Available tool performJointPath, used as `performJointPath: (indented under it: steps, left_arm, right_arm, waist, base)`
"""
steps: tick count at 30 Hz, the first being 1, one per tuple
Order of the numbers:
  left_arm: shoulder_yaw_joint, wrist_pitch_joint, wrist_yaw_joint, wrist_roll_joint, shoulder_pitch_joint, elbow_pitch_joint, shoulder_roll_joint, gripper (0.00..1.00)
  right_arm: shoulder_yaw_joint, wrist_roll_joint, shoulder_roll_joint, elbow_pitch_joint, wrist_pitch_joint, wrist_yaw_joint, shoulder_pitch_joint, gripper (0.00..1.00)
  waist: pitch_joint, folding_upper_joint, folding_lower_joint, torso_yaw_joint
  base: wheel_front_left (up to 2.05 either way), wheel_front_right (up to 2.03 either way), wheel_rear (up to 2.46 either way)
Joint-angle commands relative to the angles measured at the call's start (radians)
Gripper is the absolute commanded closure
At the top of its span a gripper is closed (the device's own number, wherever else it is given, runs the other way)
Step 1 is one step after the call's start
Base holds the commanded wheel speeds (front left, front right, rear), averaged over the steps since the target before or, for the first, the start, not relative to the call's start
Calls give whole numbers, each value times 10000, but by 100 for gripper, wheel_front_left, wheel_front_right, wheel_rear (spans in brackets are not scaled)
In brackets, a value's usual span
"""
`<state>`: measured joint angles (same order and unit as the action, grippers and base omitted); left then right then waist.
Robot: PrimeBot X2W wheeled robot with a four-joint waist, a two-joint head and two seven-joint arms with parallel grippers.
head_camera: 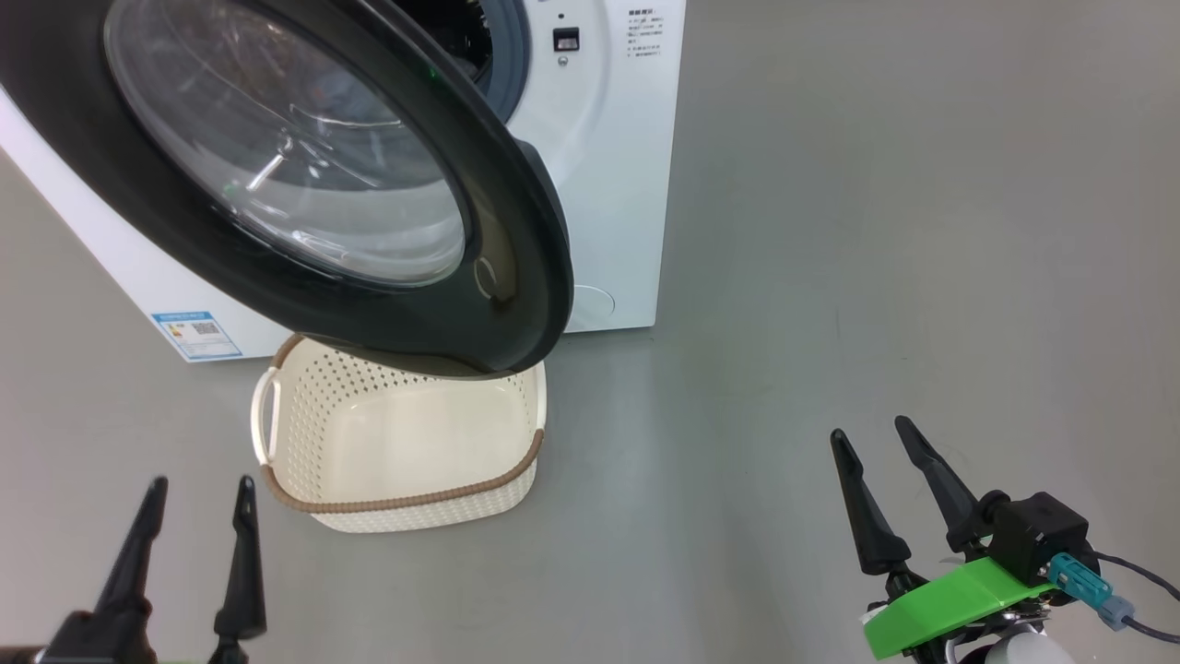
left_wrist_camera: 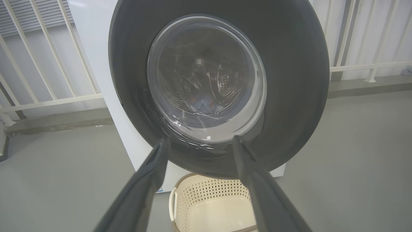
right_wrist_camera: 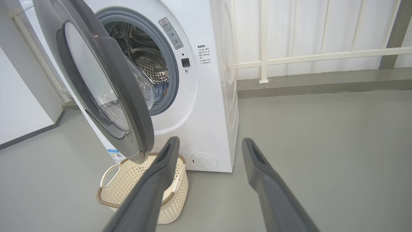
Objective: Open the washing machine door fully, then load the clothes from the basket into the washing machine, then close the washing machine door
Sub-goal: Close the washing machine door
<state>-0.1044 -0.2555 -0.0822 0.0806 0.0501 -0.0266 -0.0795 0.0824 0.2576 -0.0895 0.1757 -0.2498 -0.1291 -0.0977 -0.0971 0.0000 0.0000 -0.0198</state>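
Observation:
The washing machine [head_camera: 599, 166] stands at the back with its door [head_camera: 516, 267] swung partway out, black rim and glass bowl hanging over the basket [head_camera: 406, 503]. No garment shows inside the cream basket. Light blue clothes [right_wrist_camera: 160, 90] lie inside the steel drum, and they also show through the door glass as clothes [left_wrist_camera: 206, 104]. My left gripper [head_camera: 200, 481] is open and empty at the lower left, in front of the basket. In its own view the left gripper [left_wrist_camera: 200, 139] points at the door [left_wrist_camera: 289, 80]. My right gripper [head_camera: 870, 427] is open and empty over bare floor to the right; in its own view the right gripper [right_wrist_camera: 210, 139] faces the machine [right_wrist_camera: 206, 106].
Grey floor spreads out to the right of the machine. A white railing [right_wrist_camera: 322, 56] and a low kerb run behind it. A white wall panel [right_wrist_camera: 22, 106] stands to the left. The door's lower edge overhangs the back of the basket [right_wrist_camera: 128, 175].

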Motion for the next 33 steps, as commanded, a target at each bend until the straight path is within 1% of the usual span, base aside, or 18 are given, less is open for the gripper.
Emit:
performJointPath:
  steps: [1,8,14,33]
  left_arm:
    - [-379,-62,49,-138,-23,-152,-74,0]
    - [-400,-62,208,-139,316,209,143,0]
    - [-454,-62,334,-73,426,461,222,0]
    - [-649,-62,298,-35,512,385,283,0]
  right_arm:
    - [232,-35,16,-271,-120,-16,-72,0]
    - [213,-43,34,-277,-120,-16,-79,0]
    - [204,-48,44,-266,-120,-16,-63,0]
    - [191,-38,62,-195,-120,-16,-98,0]
  waist:
    - [-16,0,0,25]
    - [-15,0,0,94]
    - [38,0,0,81]
    - [135,0,0,98]
  base:
    - [0,0,0]
    - [0,0,0]
    - [0,0,0]
    - [0,0,0]
